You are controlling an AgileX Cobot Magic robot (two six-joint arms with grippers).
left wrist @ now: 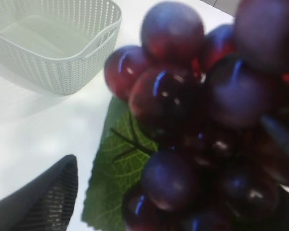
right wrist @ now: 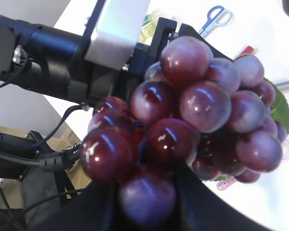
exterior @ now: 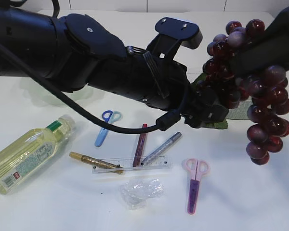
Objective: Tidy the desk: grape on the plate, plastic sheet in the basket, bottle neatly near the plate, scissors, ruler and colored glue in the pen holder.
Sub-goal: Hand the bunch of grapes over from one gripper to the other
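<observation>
The right gripper [exterior: 260, 53] was closed on the top of the grape [exterior: 253, 91] bunch, which hung clear of the table [exterior: 260, 207] at the right of the exterior view, its lowest berries well above the surface; the left gripper [exterior: 209, 108] reached across the middle with its jaws spread wide beside the bunch, gripping nothing, a green leaf [left wrist: 118, 166] under it; the white basket [left wrist: 62, 53] stood apart at the far left in the left wrist view, bare table between its rim and the leaf; near the front lay the bottle [exterior: 26, 154] on its side at the left edge, blue scissors [exterior: 106, 126], pink scissors [exterior: 195, 183], three glue pens across the clear ruler [exterior: 132, 166], and the crumpled plastic sheet [exterior: 140, 191], with open room right of the pink scissors.
</observation>
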